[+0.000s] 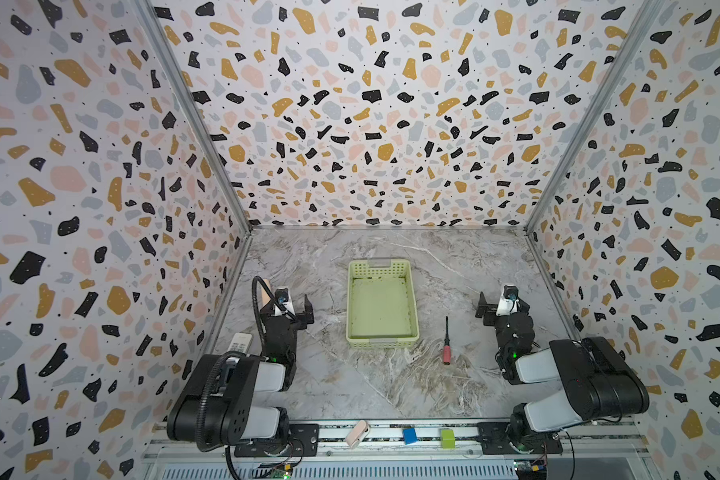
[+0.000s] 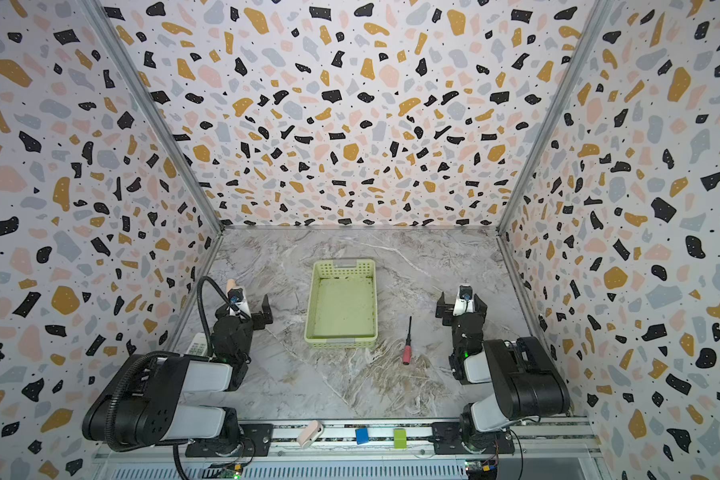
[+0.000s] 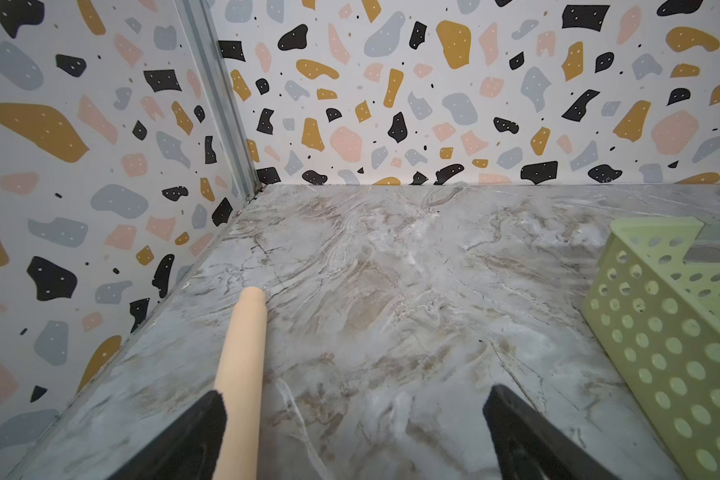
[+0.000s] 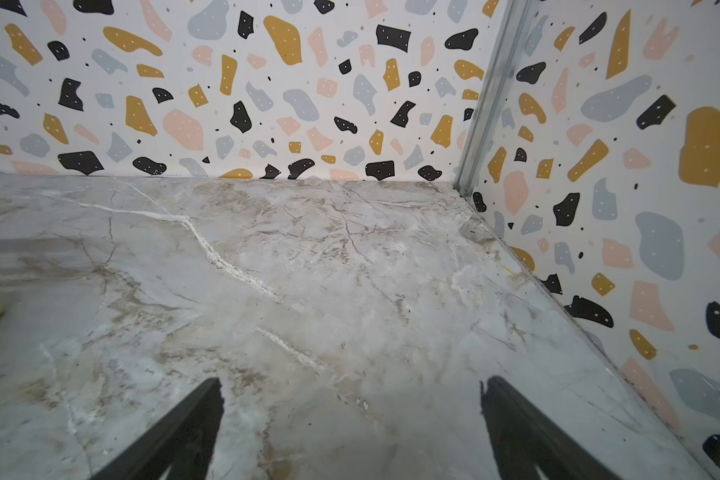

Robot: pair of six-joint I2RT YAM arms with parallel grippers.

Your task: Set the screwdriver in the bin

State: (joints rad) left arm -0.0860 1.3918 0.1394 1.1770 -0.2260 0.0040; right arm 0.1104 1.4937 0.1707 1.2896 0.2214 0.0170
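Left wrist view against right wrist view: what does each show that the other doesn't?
Only left wrist: a pale rod beside a finger of the left pincer, and the perforated wall of the bin. Only right wrist: the right pincer and a white vein in the marble. Both: the marble table, some of the bin, pincers open. Neither shows the screwdriver.

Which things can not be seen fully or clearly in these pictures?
- Small screwdriver, red-pink handle, thin black shaft: tip too small in both top views.
- White flat object: mostly hidden behind the left arm in both top views.
- Pale green perforated plastic bin: cut off by the frame edge in both wrist views.
- Pale wooden rod: its near end leaves the left wrist view.
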